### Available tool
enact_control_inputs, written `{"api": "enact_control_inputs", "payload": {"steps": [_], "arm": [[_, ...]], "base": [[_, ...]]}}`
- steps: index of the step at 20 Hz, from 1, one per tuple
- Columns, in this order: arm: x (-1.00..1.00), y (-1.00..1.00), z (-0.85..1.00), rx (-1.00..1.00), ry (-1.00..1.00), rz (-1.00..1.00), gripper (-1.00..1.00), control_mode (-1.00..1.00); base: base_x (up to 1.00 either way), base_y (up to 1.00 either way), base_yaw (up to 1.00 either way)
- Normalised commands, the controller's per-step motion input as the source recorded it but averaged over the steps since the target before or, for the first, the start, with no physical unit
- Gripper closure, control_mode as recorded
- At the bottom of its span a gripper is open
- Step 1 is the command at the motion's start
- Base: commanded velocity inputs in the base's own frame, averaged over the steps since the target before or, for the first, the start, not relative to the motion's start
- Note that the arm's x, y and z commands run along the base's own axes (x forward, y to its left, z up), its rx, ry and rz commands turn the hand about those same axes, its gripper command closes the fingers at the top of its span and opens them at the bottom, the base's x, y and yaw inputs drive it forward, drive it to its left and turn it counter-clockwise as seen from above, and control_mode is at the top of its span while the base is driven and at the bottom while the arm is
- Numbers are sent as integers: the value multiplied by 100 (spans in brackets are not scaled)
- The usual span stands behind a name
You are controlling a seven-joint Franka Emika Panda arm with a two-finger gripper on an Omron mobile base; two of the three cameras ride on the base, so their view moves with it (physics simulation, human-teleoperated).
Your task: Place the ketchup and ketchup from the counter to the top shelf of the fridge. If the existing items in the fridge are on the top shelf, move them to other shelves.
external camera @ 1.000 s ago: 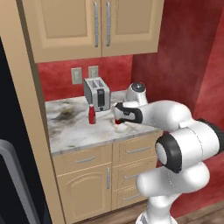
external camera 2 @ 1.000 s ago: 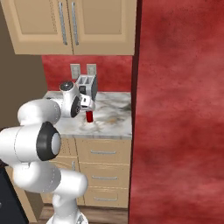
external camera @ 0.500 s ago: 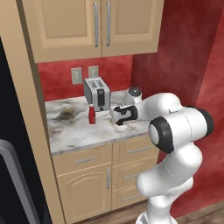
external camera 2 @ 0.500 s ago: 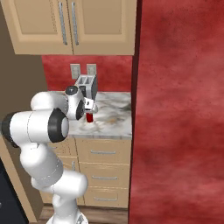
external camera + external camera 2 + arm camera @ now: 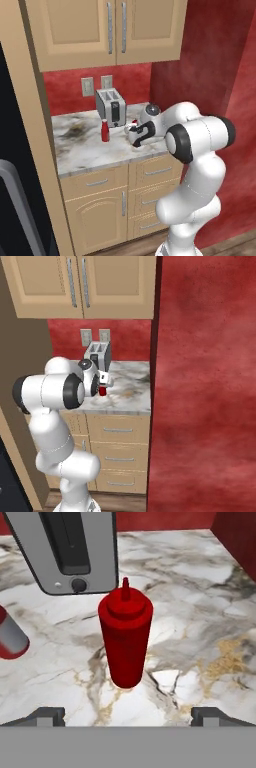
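My gripper (image 5: 128,716) hangs over the marbled counter (image 5: 200,612) with its jaws spread wide, empty. The darker red ketchup bottle (image 5: 125,639) stands upright between them, just ahead, near the toaster (image 5: 70,549). The second ketchup bottle (image 5: 104,131), paler on top, stands further left.

Darker red ketchup bottle (image 5: 125,639) upright on marbled counter (image 5: 200,612), nozzle up, just in front of toaster; second ketchup bottle (image 5: 104,131), paler top, upright to its left, apart; fridge (image 5: 15,175) black, at counter's left end.
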Motion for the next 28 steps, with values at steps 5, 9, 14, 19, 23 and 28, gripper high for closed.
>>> {"api": "enact_control_inputs", "payload": {"steps": [5,9,14,19,23,28], "arm": [[28,0,0,0,-1,0,-100,-100],[24,0,0,0,0,0,-100,-100],[18,0,-2,0,0,0,-100,-100],[17,0,-5,0,0,0,-100,-100],[18,0,-7,0,-1,0,-100,-100],[20,1,-9,0,-1,0,-100,-100]], "base": [[0,0,0],[0,0,0],[0,0,0],[0,0,0],[0,0,0],[0,0,0]]}}
